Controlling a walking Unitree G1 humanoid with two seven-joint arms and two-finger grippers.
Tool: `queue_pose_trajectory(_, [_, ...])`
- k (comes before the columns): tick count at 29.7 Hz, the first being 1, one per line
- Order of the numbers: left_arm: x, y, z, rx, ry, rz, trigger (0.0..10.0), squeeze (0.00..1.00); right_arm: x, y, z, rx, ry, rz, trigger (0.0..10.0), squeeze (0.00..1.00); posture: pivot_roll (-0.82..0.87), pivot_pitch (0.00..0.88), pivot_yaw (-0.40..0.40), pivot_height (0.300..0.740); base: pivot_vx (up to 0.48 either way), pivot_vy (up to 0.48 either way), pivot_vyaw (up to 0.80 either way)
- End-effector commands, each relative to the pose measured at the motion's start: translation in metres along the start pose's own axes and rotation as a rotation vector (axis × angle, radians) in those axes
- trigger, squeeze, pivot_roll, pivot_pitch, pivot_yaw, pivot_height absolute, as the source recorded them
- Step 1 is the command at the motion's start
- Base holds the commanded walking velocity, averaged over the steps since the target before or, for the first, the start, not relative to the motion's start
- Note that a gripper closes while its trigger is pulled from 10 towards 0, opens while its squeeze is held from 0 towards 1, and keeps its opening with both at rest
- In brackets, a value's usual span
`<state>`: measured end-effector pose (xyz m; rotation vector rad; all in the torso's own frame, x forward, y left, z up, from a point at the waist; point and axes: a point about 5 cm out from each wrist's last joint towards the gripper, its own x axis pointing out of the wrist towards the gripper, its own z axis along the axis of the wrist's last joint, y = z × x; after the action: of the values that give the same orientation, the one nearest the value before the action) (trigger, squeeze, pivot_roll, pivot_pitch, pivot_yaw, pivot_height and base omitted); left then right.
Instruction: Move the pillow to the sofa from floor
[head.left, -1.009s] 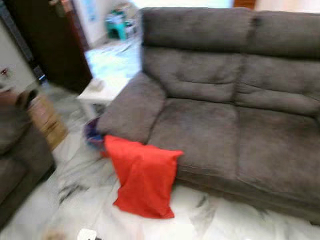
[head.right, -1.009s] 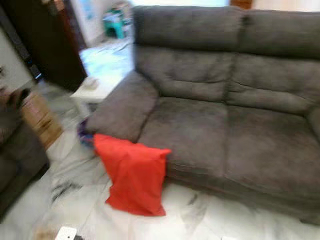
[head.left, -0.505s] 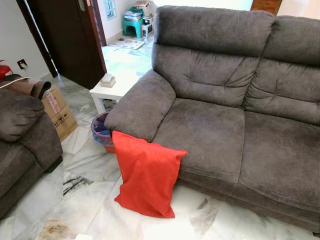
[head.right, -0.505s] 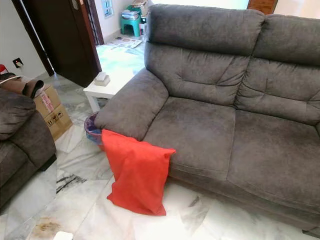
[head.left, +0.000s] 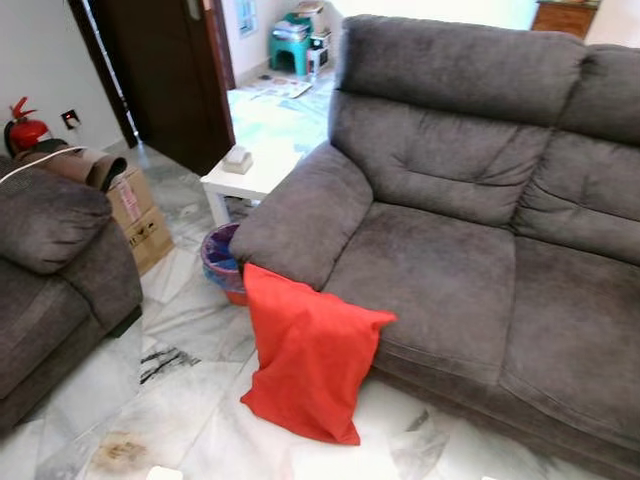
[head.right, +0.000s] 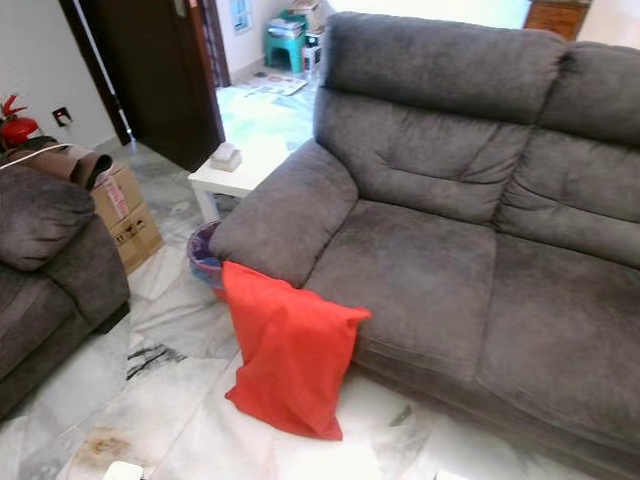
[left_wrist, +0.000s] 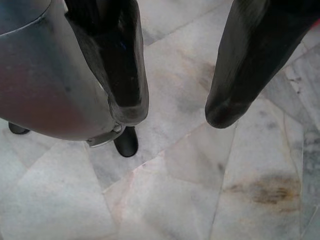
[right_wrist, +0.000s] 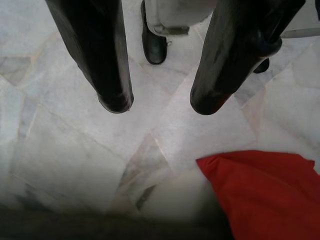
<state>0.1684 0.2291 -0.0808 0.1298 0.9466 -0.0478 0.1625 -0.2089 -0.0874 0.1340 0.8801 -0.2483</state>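
The right gripper (right_wrist: 160, 107) hangs with its fingers spread apart over the marble floor (right_wrist: 70, 150), holding nothing; a corner of the red pillow (right_wrist: 265, 195) lies near it, cut off at the frame edge. The left gripper (left_wrist: 175, 112) is likewise spread and empty, beside what seems the robot's own leg. The pillow stands on the floor, leaning against the grey sofa (head.left: 450, 260) below its armrest.
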Motion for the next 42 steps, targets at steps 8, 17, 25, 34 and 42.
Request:
queue_pose_trajectory(8, [-0.0009,-0.0016,-0.0059,-0.003,0.023,-0.005,10.0,0.00,-0.0009,-0.0007,-0.0029,0.004,0.006,-0.006,10.0,0.00,-0.10,0.085,0.039,0.740,0.335,0.000,0.00])
queue_pose_trajectory(17, [-0.0004,-0.0013,-0.0038,-0.009,0.018,-0.006,10.0,0.00,-0.0008,-0.0006,-0.0027,0.003,0.005,-0.005,10.0,0.00,-0.10,0.084,0.039,0.740,0.341,0.000,0.00])
queue_pose_trajectory(25, [0.0000,0.0001,-0.0011,-0.010,0.014,-0.006,10.0,0.00,-0.0007,-0.0002,-0.0027,-0.006,0.008,-0.001,10.0,0.00,-0.10,0.083,0.038,0.740,0.340,0.000,0.00])
queue_pose_trajectory(34, [0.0009,-0.0010,0.0024,-0.003,0.005,-0.018,10.0,0.00,-0.0007,0.0003,-0.0023,-0.045,0.006,0.010,10.0,0.00,-0.10,0.082,0.037,0.740,0.185,0.000,0.09])
queue_pose_trajectory(42, [0.0012,-0.0027,0.0032,-0.010,-0.006,-0.016,10.0,0.00,-0.0008,0.0010,-0.0025,-0.045,0.005,0.016,10.0,0.00,-0.10,0.082,0.037,0.740,0.000,0.000,0.80])
